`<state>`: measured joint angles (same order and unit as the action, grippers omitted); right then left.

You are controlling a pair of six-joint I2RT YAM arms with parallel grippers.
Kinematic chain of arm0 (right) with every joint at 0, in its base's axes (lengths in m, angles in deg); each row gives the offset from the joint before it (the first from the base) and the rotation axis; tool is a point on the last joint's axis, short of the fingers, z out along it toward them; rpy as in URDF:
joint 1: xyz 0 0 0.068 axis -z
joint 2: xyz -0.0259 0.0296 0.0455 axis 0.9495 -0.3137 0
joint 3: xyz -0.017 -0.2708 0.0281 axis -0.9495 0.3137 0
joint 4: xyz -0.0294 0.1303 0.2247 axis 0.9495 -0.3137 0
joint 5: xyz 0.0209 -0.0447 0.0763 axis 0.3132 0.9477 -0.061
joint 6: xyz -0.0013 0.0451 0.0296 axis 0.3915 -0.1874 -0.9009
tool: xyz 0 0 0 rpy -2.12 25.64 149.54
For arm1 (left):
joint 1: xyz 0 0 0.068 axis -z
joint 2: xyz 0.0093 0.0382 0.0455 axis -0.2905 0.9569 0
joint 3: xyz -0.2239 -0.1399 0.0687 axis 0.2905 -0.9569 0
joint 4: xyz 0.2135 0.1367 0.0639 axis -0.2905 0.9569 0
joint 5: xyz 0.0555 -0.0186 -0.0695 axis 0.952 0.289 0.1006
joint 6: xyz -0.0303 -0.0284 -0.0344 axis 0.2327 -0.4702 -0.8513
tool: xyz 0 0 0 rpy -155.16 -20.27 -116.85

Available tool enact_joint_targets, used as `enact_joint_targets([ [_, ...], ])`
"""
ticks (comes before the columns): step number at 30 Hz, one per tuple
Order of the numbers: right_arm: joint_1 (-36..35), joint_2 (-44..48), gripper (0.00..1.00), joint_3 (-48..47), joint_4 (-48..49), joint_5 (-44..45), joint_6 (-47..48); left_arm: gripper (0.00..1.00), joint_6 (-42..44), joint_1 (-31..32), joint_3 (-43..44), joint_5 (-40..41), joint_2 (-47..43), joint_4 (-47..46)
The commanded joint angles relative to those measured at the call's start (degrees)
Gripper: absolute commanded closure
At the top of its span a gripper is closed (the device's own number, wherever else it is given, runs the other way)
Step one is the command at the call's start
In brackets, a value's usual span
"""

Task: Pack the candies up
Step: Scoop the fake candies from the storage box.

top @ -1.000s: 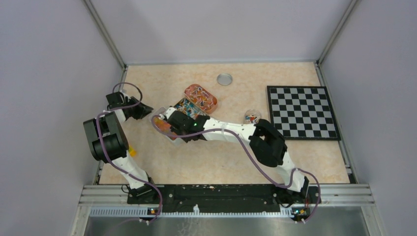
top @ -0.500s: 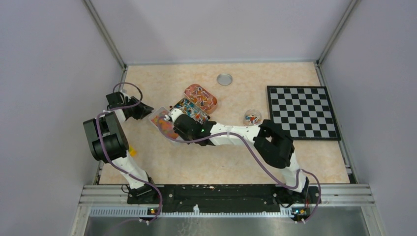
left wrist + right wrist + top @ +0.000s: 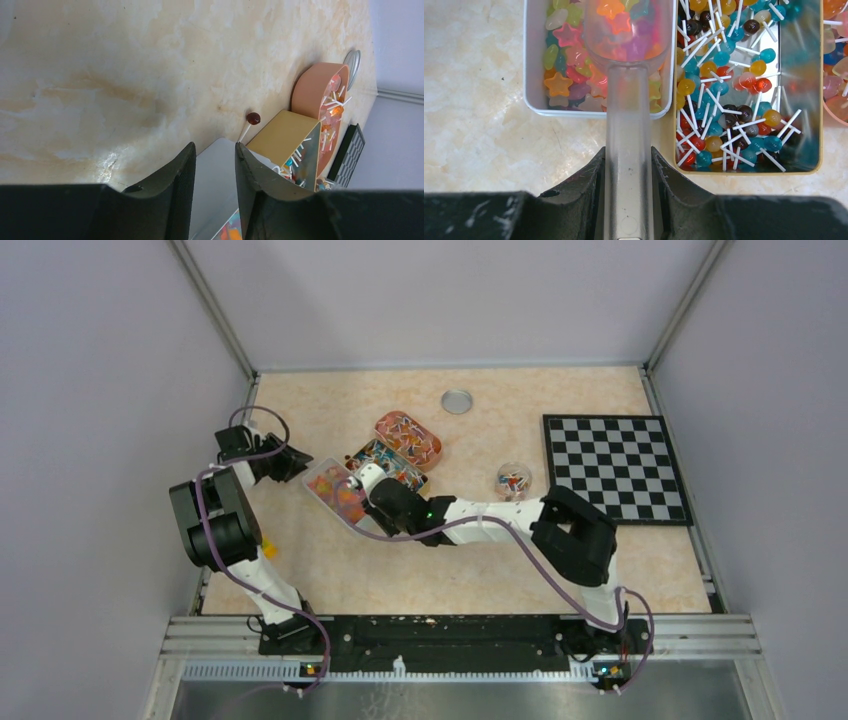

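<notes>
A beige marbled counter [image 3: 420, 580] sits boxed in by pale lilac-grey walls [image 3: 450, 300]. The candies [image 3: 566, 75], translucent star and oval jellies in pink, orange, yellow and green, fill a white rectangular tray [image 3: 528, 60] straight ahead of the right gripper [image 3: 628, 155]. That gripper is clamped on the handle of a clear plastic scoop [image 3: 629, 115], whose bowl is over them. The left gripper [image 3: 214, 147] stands narrowly parted at the tray's corner; whether it pinches the tray I cannot tell.
</notes>
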<state>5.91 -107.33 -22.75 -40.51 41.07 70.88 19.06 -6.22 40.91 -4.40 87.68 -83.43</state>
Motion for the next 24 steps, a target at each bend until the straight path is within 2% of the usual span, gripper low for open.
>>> enact_joint_targets([
  [1,0.3,5.5,1.00,1.9,8.8,-0.7,0.0,0.58,0.2,-0.3,2.2,-0.4,-0.9,-0.4],
  [13,0.3,9.8,1.00,8.2,16.6,-1.7,0.4,0.48,2.3,-0.4,3.6,3.5,-4.9,2.0],
  [24,0.3,18.0,1.00,18.1,23.2,1.3,1.3,0.45,2.6,2.1,3.2,0.8,-11.0,1.1],
])
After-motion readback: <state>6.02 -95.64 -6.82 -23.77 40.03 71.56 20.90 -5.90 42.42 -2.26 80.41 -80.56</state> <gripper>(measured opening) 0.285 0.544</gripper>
